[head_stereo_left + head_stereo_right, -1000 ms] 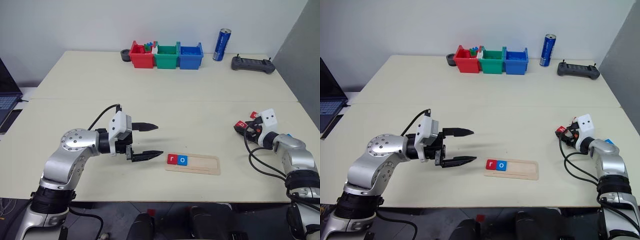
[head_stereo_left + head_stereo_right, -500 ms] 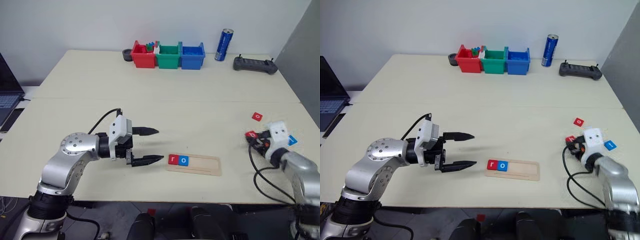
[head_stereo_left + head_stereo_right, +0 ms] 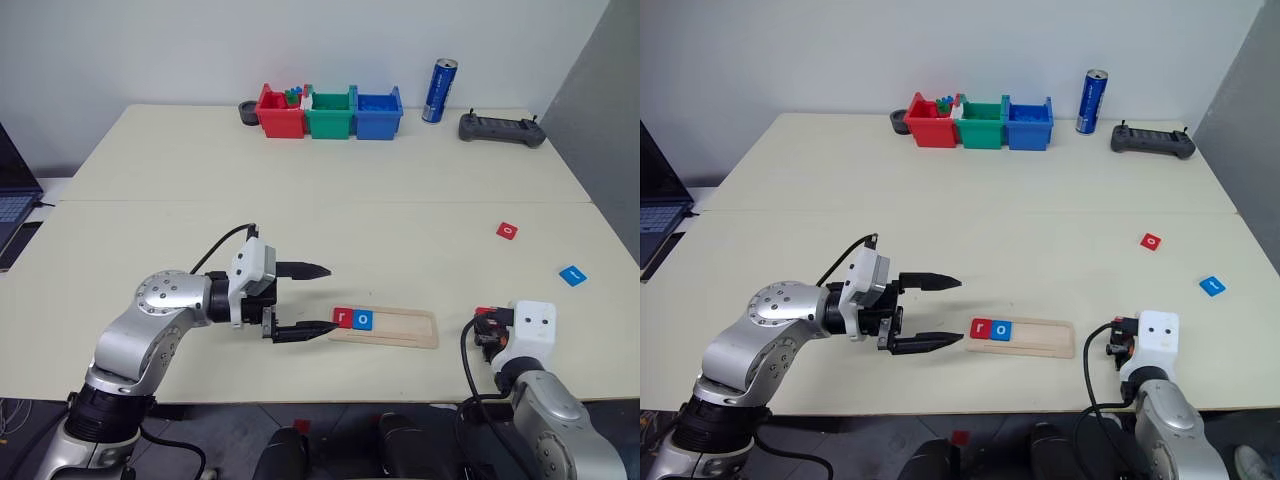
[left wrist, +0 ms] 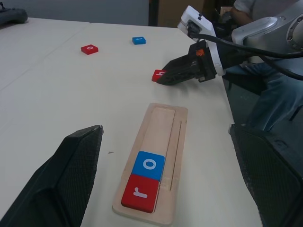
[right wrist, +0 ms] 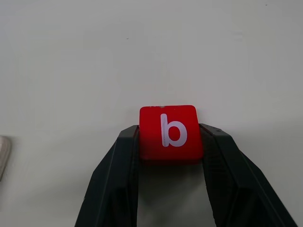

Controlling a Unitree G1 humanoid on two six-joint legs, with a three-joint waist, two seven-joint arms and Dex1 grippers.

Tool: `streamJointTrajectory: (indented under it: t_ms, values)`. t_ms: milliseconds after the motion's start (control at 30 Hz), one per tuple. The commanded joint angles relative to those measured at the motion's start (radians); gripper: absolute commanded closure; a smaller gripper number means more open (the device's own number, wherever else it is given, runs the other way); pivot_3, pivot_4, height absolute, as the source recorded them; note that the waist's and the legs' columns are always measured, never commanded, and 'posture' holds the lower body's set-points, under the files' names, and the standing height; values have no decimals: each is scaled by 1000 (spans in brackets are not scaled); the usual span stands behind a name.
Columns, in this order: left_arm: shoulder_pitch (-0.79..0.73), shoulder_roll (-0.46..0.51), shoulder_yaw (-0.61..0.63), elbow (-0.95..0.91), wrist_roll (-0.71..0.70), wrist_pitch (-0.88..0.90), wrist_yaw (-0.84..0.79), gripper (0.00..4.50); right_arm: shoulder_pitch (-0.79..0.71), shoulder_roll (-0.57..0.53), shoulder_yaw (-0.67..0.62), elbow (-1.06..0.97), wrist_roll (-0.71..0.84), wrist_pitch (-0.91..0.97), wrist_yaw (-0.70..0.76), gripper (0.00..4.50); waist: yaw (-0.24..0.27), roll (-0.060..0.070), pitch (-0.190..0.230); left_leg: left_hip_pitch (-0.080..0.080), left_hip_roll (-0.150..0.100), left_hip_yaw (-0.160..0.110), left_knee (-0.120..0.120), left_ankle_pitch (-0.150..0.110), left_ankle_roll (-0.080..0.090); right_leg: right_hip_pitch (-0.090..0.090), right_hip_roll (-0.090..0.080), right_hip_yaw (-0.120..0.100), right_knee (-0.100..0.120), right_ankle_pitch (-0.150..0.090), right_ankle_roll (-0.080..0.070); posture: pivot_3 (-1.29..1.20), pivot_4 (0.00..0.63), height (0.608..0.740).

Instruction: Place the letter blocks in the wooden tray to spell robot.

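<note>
A laptop (image 3: 12, 205) is cut off at the bench's (image 3: 330, 215) left edge. At the back stand three bins (image 3: 322, 110), a can (image 3: 438, 90) and a controller (image 3: 502, 128). The wooden tray (image 3: 400, 328) near the front holds a red r tile (image 3: 343, 318) touching a blue o tile (image 3: 364, 320); its other slots are bare. The left pincer (image 3: 312, 300) gapes wide beside the tray's left end. The right pincer (image 5: 170, 142) grips the red b tile (image 5: 169, 131), right of the tray. A red o tile (image 3: 507, 230) and a blue tile (image 3: 572, 275) lie farther right, the blue one's letter too small to read.

A robotics lab or test room — plain white wall, bare cream tables (image 3: 330, 190), a black handheld controller (image 3: 502, 128) at two o'clock — an open laptop (image 3: 10, 200) at nine.
</note>
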State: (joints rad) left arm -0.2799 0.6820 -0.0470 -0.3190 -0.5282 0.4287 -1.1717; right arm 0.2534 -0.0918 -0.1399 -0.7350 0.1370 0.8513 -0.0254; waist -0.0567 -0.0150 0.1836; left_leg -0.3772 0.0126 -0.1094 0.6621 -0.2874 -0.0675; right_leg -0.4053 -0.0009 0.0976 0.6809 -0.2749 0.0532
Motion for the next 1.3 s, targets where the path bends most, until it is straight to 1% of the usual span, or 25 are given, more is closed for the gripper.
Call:
streamJointTrajectory:
  t_ms: [33, 100, 233, 267, 333, 400, 533, 567, 633, 700, 767, 867, 967, 1067, 1300]
  values:
    - [21, 7, 9, -5, 4, -42, -12, 0, 20, 31, 25, -14, -11, -22, -21, 2298, 0, 0, 0, 0, 0, 0, 0, 0, 0, 0, 0, 0, 0, 0, 0, 0, 150, 740]
    - [32, 6, 9, 1, 8, -56, -11, 0, 8, 52, 11, -12, -16, -53, -39, 1608, 0, 0, 0, 0, 0, 0, 0, 0, 0, 0, 0, 0, 0, 0, 0, 0, 150, 740]
    - [42, 4, 6, 8, 12, -73, -7, 0, -15, 52, -15, -21, -15, -91, -35, 208, 0, 0, 0, 0, 0, 0, 0, 0, 0, 0, 0, 0, 0, -1, 1, 0, 150, 740]
    - [44, 5, 6, 12, 15, -78, -7, 0, -30, 53, -30, -26, 3, -105, -23, 97, 0, 0, 0, 0, 0, 0, 0, 0, 0, 0, 0, 0, 0, -1, 1, 0, 150, 740]
    - [46, 7, 9, 19, 18, -85, -9, 0, -61, 25, -62, -34, 41, -129, 23, 97, 0, 0, 0, 0, 0, 0, 0, 0, 0, 0, 0, 0, 0, -1, 1, 0, 150, 740]
    - [48, 8, 9, 19, 20, -88, -7, 0, -85, -38, -110, -21, 94, -126, 105, 97, 0, 0, 0, 0, 0, 0, 0, 0, 0, 0, 0, 0, 0, -1, 1, 0, 150, 740]
    - [39, 5, 6, 4, 18, -73, 9, 0, -107, -251, -202, 75, 233, -121, 365, 97, 0, 0, 0, 0, 0, 0, 0, 0, 0, 0, 0, 0, -1, 0, 0, 0, 150, 740]
    - [35, 2, 3, -8, 15, -63, 20, 0, -106, -324, -211, 110, 242, -148, 441, 97, 0, 0, 0, 0, 0, 0, 0, 0, 0, 0, 0, 0, -1, 0, 0, 0, 150, 740]
    - [30, -3, -3, -35, 8, -40, 38, 0, -106, -454, -209, 172, 255, -202, 583, 97, 0, -1, 1, 0, -1, 0, 0, 0, 0, 0, 0, 0, -1, 0, 0, 0, 150, 740]
    - [25, -4, -7, -53, 1, -22, 51, 0, -118, -553, -194, 225, 269, -233, 690, 97, 0, -1, 1, 0, -1, 1, 0, 0, 1, 1, 0, 0, -1, 0, 0, 0, 150, 740]
    - [18, -4, -10, -65, -3, -6, 60, 0, -142, -642, -168, 283, 267, -257, 780, 97, 0, -1, 1, 0, 0, 0, 0, 0, 1, 1, 0, 0, -1, 0, 0, 0, 150, 740]
    - [6, -4, -10, -70, -8, 12, 65, 0, -182, -759, -113, 392, 224, -334, 906, 97, -1, -1, 1, 0, -1, 2, 0, 0, 1, 1, 0, 1, -1, 0, 0, 0, 150, 740]
    - [2, 0, -7, -70, -11, 21, 64, 0, -202, -829, -63, 472, 202, -383, 993, 97, 0, -2, 2, 0, -1, 1, 0, 0, 1, 1, 0, 1, -1, 0, 0, 0, 150, 740]
    - [13, 13, 1, -73, -10, 23, 56, 0, -244, -868, -19, 558, 172, -439, 1052, 97, 1, -2, 2, 0, -1, 1, 1, 0, 1, 1, 0, 0, -1, 0, 0, 0, 150, 740]
    - [50, 43, 11, -58, 12, -16, 32, 0, -321, -909, 56, 678, 123, -518, 1143, 97, 1, -2, 2, 0, -1, 1, 1, 0, 1, 1, 0, 0, -1, 0, 0, 0, 150, 740]
